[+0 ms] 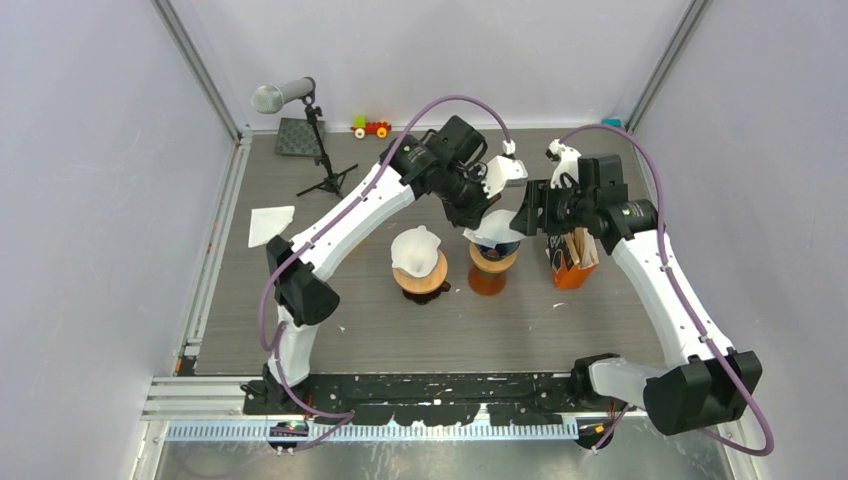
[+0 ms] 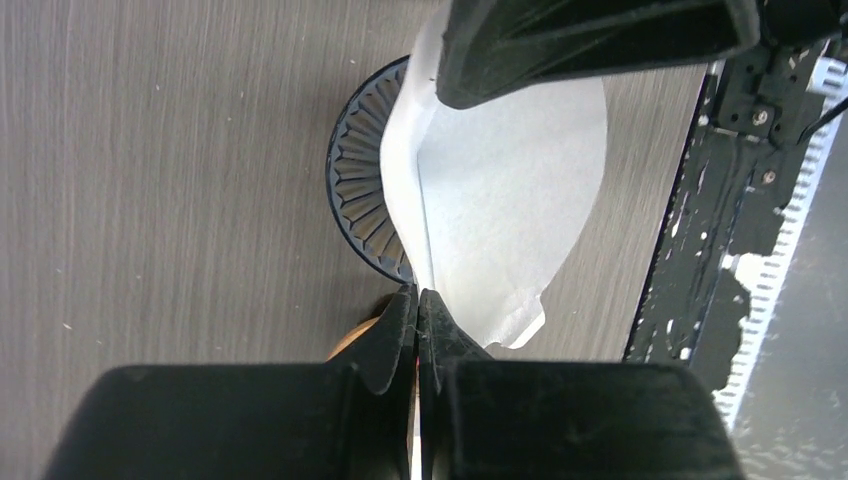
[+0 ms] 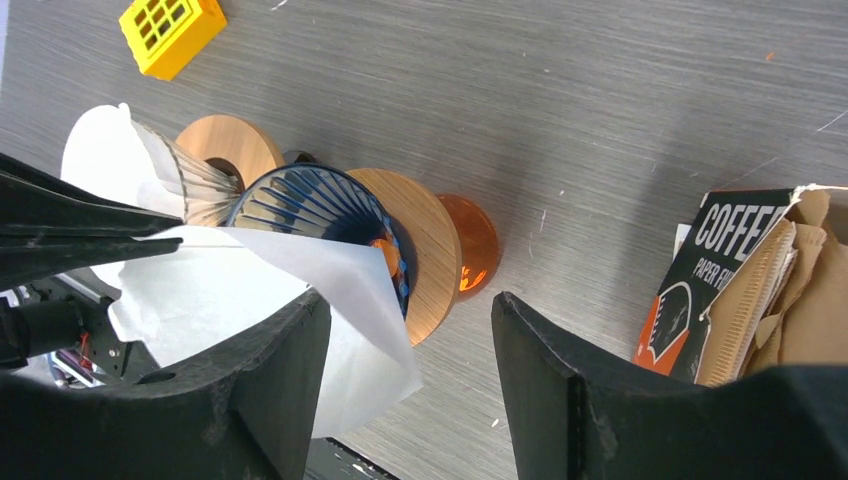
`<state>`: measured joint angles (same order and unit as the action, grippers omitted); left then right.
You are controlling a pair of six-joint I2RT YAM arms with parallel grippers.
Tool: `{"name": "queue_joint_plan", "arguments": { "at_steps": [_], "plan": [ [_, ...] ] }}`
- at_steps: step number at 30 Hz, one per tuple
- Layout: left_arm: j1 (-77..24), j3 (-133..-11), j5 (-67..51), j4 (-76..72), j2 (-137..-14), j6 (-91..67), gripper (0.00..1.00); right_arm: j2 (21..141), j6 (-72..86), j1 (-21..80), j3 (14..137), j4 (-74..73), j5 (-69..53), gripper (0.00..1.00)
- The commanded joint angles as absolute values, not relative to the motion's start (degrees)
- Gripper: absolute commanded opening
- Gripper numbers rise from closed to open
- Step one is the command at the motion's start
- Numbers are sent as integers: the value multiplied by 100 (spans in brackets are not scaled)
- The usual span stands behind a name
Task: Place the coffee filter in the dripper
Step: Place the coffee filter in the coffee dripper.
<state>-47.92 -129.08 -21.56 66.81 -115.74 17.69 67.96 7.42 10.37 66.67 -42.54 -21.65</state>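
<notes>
The grey worktop [image 1: 450, 330] fills the middle of the overhead view, with both arms bent inward over its centre. At the right of centre an opened filter box [image 1: 572, 262] is seen, and left of centre a second dripper [image 1: 420, 262] that is already lined with paper.

The blue ribbed dripper [image 3: 300, 205] is set on a wooden collar [image 3: 425, 250] over an orange carafe [image 3: 472, 240]. The coffee filter [image 2: 500, 200] is held above it, partly opened and tilted, and not yet seated. Its seam edge is pinched by the left fingers [image 2: 395, 330], which are closed tight on the paper. The right fingers [image 3: 270, 390] are spread wide and grip nothing; one of them lies against or just beside the paper.

For this step the cone should be opened fully and its tip centred over the dripper's mouth. It should then be lowered until the paper is borne by the ribs, and the pinch released only then. A drag on the rim should be avoided, since the dripper might be tipped.

The filter's tip is hidden by the fingers in both wrist views. Whether paper and ribs touch cannot be told. The box lettering is partly hidden by the brown papers.
</notes>
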Motion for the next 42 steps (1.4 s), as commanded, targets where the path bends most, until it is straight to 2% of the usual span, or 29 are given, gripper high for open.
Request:
{"name": "queue_joint_plan", "arguments": {
  "at_steps": [1, 8, 28, 38, 42],
  "plan": [
    [-4779, -13134, -2513, 6868, -11553, 2752, 0, 6548, 650, 1019, 6942, -4293, -2129, 65],
    [-4781, -13819, -2962, 7582, -11858, 3539, 0, 6593, 617, 1019, 7021, -4386, -2238, 65],
    [-4779, -14247, -3183, 8050, -11999, 4408, 0, 6700, 512, 950, 7120, -4543, -2661, 64],
    [-4780, -14257, -3167, 8071, -12118, 4532, 0, 6819, 495, 945, 6727, -4452, -2785, 53],
    [-4781, -14238, -3070, 7989, -12120, 4524, 0, 6802, 532, 951, 6633, -4395, -2779, 46]
  ]
}}
